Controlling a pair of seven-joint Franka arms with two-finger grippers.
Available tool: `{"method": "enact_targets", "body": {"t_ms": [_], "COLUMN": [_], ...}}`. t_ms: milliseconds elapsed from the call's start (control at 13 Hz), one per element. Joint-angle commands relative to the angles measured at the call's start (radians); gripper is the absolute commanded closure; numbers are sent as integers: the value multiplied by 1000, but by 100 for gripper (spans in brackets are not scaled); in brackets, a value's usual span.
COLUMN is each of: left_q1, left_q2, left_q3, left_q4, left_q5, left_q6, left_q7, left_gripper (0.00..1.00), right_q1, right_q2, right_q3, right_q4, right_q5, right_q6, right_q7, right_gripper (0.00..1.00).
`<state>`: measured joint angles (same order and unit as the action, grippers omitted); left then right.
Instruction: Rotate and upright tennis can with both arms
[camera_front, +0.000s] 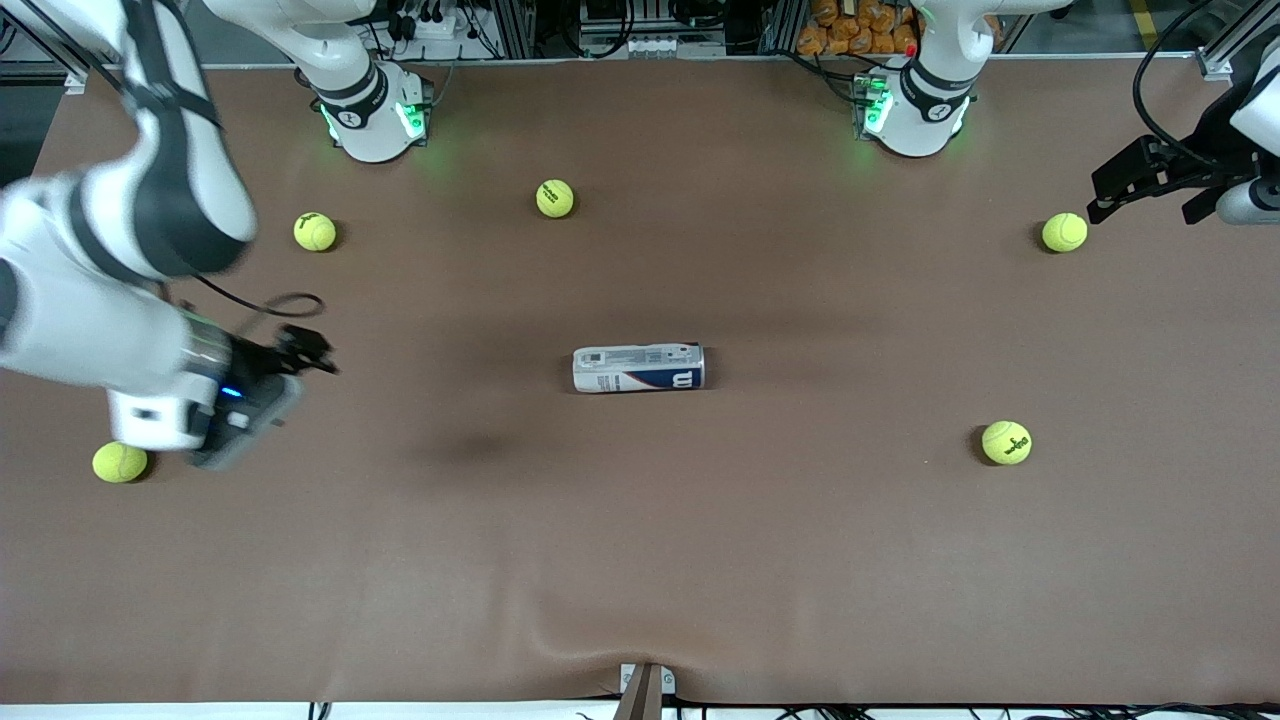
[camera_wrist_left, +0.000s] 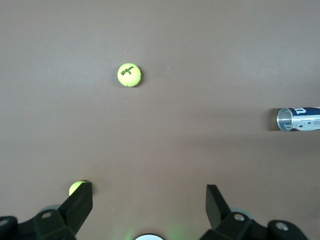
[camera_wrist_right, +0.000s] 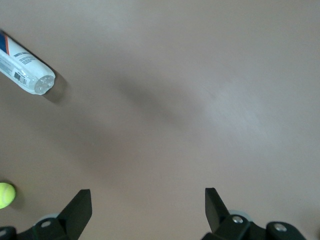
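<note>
The tennis can (camera_front: 638, 367) lies on its side in the middle of the brown table, its length along the line between the two arms' ends. It also shows in the left wrist view (camera_wrist_left: 299, 119), silver rim toward the camera, and in the right wrist view (camera_wrist_right: 25, 65). My left gripper (camera_front: 1140, 205) hovers open and empty over the left arm's end of the table, well away from the can; its fingers stand wide apart (camera_wrist_left: 148, 192). My right gripper (camera_front: 310, 352) hovers open and empty over the right arm's end, also clear of the can (camera_wrist_right: 147, 195).
Several yellow-green tennis balls lie scattered: one (camera_front: 1064, 232) by the left gripper, one (camera_front: 1006, 442) nearer the camera, one (camera_front: 555, 198) toward the bases, two (camera_front: 315, 231) (camera_front: 120, 462) near the right arm. The table mat has a wrinkle at its front edge (camera_front: 560, 620).
</note>
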<state>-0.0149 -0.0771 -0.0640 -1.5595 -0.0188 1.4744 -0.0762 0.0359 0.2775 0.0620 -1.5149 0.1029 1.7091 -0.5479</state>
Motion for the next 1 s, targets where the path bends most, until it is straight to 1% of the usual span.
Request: {"method": "enact_targets", "body": {"t_ms": [0,154,308,462,538,692,769,923], "left_q1": [7,4,1,9,15,67,67,66], "left_q2": [19,23,31,33,23,16,16,16], "left_q3": [-4,-4,-4,-2,-2,-5,-4,-10], "left_q4": [16,18,18,19,18,19,19,21], "left_q5": [-18,-17,-15,-15,-16,-39,-58,-58], "left_q6": [-9,-8,-8,-9,-9,-11,-11,-11], "left_q7": [15,10,6,21,21,48,50,41], "left_gripper": [0,0,0,0,0,0,0,0], "right_q1": [21,19,-2,-7,-8,-27,-28,-36], "right_q2": [-151,-219,-270,-306,-313,-307,-304,-304], "right_q3": [-62,-90,-93,-97,-102,-99,-100,-99], "right_q4": [-64,-58,-51,-35,-18,27,51,77], "right_q5": [9,-26,-32,-34,-35,-46,-54,-100], "right_q6": [-101,-213,-308,-370,-393,-402,-402,-404], "right_q7": [161,290,403,491,514,523,523,558], "right_gripper": [0,0,0,0,0,0,0,0]}}
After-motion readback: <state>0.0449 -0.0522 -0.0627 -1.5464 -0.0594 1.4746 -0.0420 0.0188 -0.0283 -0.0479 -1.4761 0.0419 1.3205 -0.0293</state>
